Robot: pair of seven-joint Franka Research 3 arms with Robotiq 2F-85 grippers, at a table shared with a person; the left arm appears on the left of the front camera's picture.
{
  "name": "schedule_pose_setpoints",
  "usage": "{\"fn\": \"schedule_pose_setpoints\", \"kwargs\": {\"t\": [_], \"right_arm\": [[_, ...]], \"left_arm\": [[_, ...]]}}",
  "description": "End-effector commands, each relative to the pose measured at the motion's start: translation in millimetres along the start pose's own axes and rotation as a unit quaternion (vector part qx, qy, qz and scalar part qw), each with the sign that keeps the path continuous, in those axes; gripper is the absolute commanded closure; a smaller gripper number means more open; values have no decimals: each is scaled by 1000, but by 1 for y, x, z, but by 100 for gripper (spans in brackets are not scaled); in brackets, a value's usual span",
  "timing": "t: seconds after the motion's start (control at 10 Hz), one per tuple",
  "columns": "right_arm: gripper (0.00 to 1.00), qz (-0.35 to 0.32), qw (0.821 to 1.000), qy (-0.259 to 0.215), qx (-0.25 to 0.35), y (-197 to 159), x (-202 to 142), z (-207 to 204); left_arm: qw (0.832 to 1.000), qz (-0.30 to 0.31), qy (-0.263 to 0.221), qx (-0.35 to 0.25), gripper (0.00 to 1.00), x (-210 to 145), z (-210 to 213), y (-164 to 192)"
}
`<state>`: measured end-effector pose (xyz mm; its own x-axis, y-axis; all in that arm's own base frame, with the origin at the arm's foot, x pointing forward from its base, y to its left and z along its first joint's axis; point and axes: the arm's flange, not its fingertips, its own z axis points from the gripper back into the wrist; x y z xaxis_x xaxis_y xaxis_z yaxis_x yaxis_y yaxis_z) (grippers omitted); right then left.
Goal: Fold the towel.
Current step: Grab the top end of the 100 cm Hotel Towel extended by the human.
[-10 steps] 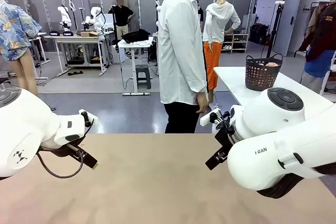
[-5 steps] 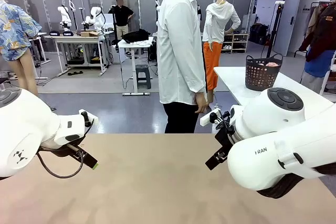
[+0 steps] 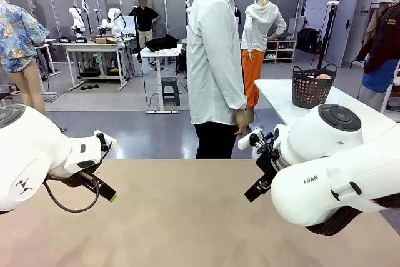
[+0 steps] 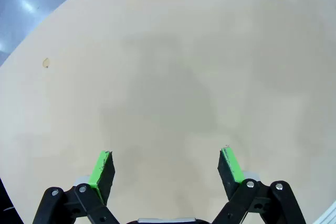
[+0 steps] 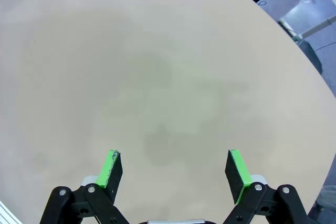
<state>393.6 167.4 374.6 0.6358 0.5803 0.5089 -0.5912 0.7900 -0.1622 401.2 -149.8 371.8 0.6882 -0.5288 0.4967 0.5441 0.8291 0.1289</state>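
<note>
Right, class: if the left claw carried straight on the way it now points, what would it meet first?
The left claw, jaws open, points at the tan tabletop, so it would probably meet that first; nothing lies between them, though the gap is hard to judge.

Tan table (image 3: 187,217), person (image 3: 215,60) in white shirt at its far side (dark basket (image 3: 310,87) on another table (image 3: 278,95))

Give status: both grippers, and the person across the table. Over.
Left gripper open, over table. Right gripper open, over table. Person standing at far edge, arm down.
</note>
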Motion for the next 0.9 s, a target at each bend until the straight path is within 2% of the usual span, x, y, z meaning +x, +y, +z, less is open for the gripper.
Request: {"fn": "schedule_pose_setpoints", "kwargs": {"t": [0.0, 0.2, 0.3, 0.4, 0.5, 0.6, 0.7, 0.8], "right_arm": [[0, -1, 1000, -2, 15, -5, 13, 23], [0, -18, 999, 1, 50, -21, 34, 67], [0, -39, 994, 19, 100, -35, 41, 88], [0, -56, 986, 38, 154, -55, 46, 110], [0, -84, 968, 43, 231, -75, 44, 131], [0, -121, 947, 26, 296, -98, 35, 149], [0, -147, 927, 14, 346, -119, 20, 161], [0, -178, 907, -7, 381, -142, -3, 169]], "left_arm": [[1000, -5, 0, -4, 0, 4, 9, 0], [999, 16, 25, -21, 0, 21, 38, 20], [995, 37, 45, -77, 0, 29, 55, 35], [988, 57, 41, -136, 0, 36, 80, 55], [977, 74, 47, -196, 0, 35, 100, 77], [961, 104, 58, -248, 0, 27, 118, 104], [936, 152, 55, -313, 0, 15, 133, 134], [908, 189, 26, -374, 0, -3, 149, 167]]}}
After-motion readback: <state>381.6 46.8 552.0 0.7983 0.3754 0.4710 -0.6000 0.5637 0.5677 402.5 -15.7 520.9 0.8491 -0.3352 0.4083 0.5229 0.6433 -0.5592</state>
